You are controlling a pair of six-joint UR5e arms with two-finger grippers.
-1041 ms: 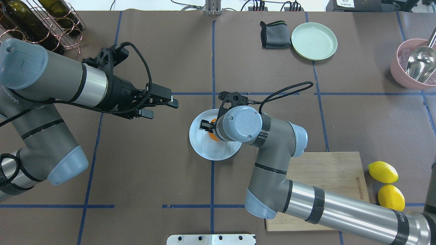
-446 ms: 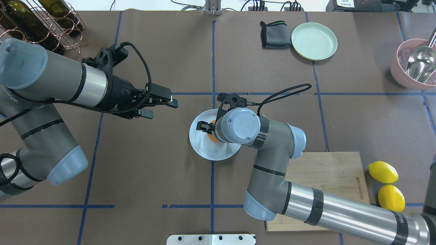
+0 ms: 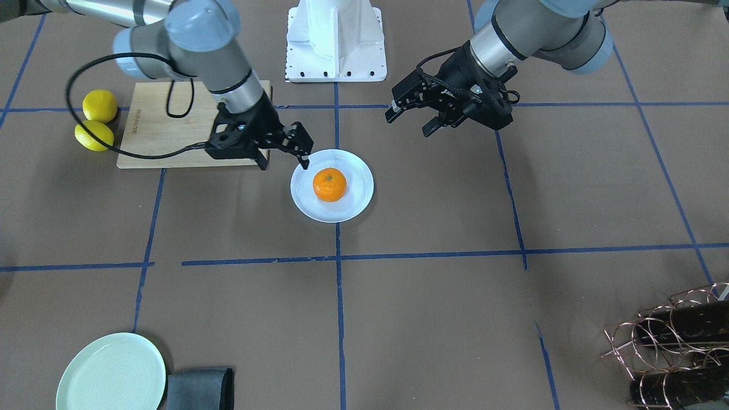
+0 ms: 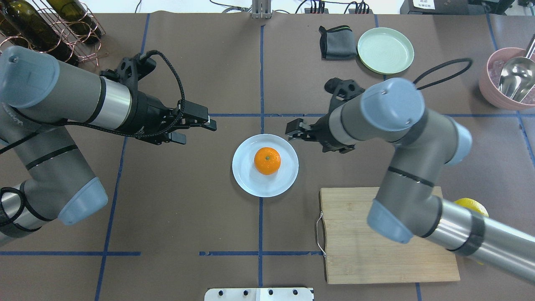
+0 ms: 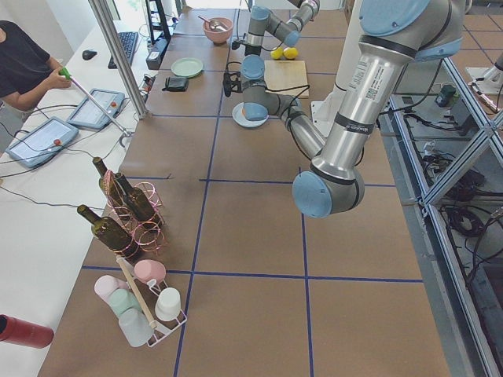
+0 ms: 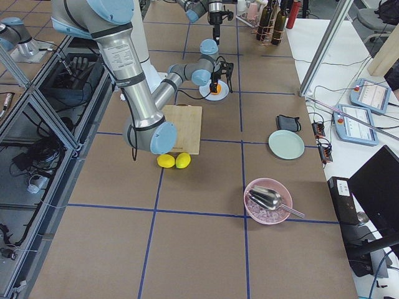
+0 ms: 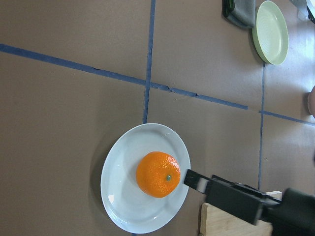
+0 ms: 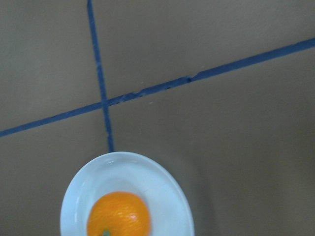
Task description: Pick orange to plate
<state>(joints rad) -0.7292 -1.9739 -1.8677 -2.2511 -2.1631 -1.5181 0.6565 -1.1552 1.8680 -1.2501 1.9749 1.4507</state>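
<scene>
The orange sits in the middle of the pale blue-white plate, free of both grippers; it also shows in the front view as the orange on the plate. My right gripper hovers just beyond the plate's right rim, open and empty, seen in the front view as the right gripper. My left gripper hangs open well to the plate's left. The left wrist view shows the orange on the plate.
A wooden cutting board lies right of the plate, with two lemons beside it. At the far side are a mint-green plate, a grey cloth, a pink bowl with a scoop, and a bottle rack.
My right gripper has let go of the orange, leaving it on the plate, and pulled away to the right. The left arm has barely moved.
</scene>
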